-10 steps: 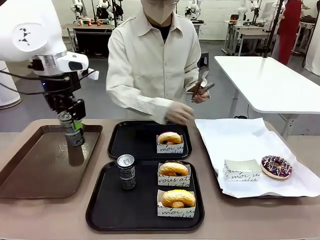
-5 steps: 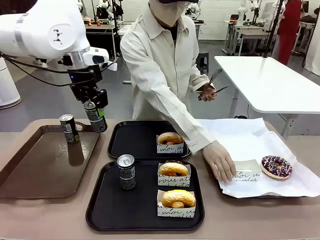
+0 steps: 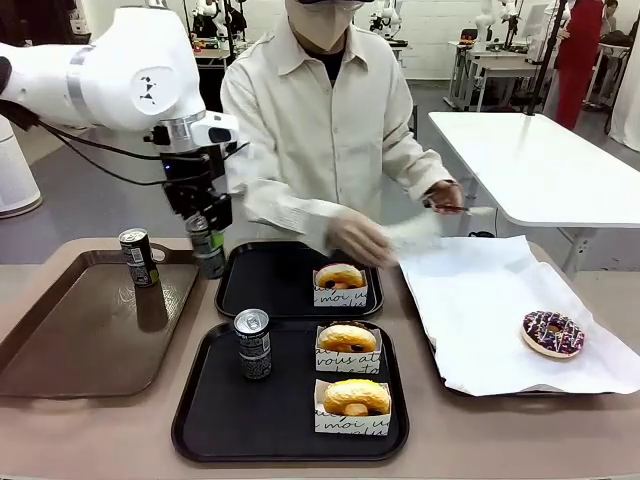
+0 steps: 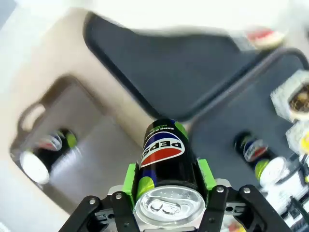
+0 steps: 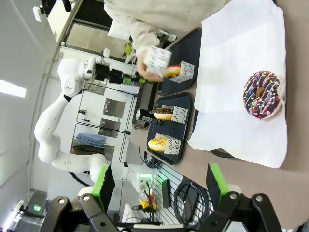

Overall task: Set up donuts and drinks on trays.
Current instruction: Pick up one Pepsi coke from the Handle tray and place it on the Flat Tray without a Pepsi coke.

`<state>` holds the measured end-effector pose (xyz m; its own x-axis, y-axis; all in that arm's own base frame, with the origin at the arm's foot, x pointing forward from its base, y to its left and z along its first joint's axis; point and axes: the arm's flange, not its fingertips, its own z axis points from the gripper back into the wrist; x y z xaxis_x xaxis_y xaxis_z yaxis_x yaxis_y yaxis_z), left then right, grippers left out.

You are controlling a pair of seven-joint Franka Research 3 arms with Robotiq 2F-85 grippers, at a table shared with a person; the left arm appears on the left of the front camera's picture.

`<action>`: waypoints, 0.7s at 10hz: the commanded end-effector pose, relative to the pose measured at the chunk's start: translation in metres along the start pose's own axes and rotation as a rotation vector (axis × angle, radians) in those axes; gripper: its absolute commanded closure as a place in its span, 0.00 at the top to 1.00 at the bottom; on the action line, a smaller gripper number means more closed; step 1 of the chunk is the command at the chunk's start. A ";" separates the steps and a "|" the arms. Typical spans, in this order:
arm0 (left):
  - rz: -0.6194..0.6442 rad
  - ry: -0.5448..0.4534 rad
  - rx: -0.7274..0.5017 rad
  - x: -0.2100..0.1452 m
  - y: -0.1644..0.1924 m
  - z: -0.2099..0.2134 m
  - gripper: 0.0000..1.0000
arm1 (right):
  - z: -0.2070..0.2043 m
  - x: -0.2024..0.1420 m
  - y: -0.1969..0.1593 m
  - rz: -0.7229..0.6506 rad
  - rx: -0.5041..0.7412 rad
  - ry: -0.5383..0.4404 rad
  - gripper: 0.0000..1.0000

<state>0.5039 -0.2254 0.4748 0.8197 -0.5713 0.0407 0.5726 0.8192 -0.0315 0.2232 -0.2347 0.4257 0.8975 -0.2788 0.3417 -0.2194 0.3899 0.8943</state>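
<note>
Nearer the far tray (image 3: 265,285), left jaws clench a can (image 3: 207,247); right jaws gape.

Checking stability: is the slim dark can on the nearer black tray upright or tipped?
Upright: slim dark can stands on its base, silver top up.

Glossy metal can (image 4: 164,159) (silver top), smooth plastic trays (image 3: 210,412), white paper sheet (image 3: 480,300)

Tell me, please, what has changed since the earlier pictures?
The left gripper carried its can rightward from the brown tray to the edge of the far black tray. The person's hand lifted the empty paper holder off the white paper. The other cans and donuts stayed.
</note>
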 end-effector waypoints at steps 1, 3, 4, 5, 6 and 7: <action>-0.177 0.218 0.046 -0.096 -0.012 0.022 0.59 | 0.000 0.002 0.001 0.021 0.023 -0.023 1.00; -0.314 0.249 0.094 -0.176 -0.037 0.016 0.59 | 0.000 0.002 0.001 0.021 0.023 -0.023 1.00; -0.320 0.241 0.114 -0.179 -0.040 0.014 0.59 | 0.000 0.002 0.001 0.021 0.023 -0.023 1.00; -0.316 0.235 0.114 -0.178 -0.040 0.016 0.59 | 0.000 0.002 0.001 0.021 0.023 -0.023 1.00; -0.306 0.217 0.117 -0.181 -0.040 0.015 0.59 | 0.000 0.002 0.001 0.021 0.023 -0.023 1.00; -0.296 0.200 0.116 -0.180 -0.039 0.016 0.59 | 0.000 0.002 0.001 0.021 0.023 -0.023 1.00</action>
<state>0.3226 -0.1545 0.4862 0.5992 -0.7756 -0.1987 0.7962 0.6033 0.0464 0.2230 -0.2348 0.4257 0.8974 -0.2793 0.3416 -0.2191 0.3901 0.8943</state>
